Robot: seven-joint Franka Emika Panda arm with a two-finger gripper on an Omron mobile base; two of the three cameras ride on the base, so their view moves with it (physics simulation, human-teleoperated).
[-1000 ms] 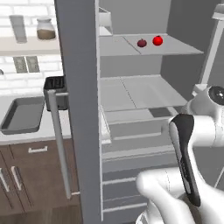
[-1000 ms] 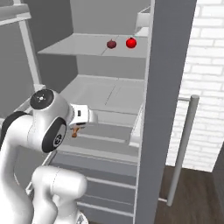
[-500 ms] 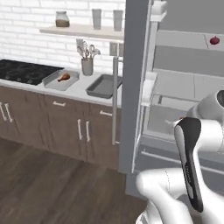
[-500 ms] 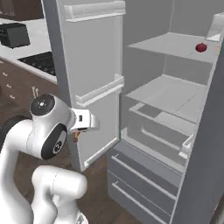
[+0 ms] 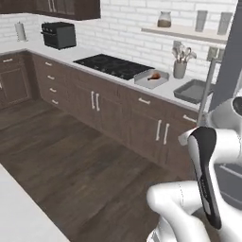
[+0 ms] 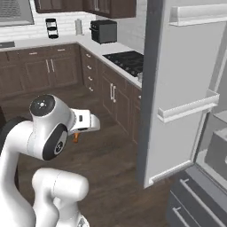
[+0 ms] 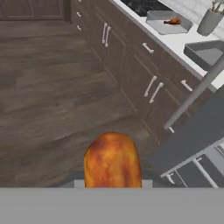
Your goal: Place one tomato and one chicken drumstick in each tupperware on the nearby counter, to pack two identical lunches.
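Chicken drumstick (image 7: 112,160) in end effector (image 7: 112,183)

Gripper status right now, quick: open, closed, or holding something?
Gripper: closed on a chicken drumstick, whose golden-brown meaty end sticks out from the jaws in the hand view.

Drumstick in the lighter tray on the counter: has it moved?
No. The chicken drumstick still lies in the lighter tupperware beside the stovetop; only the camera swung.
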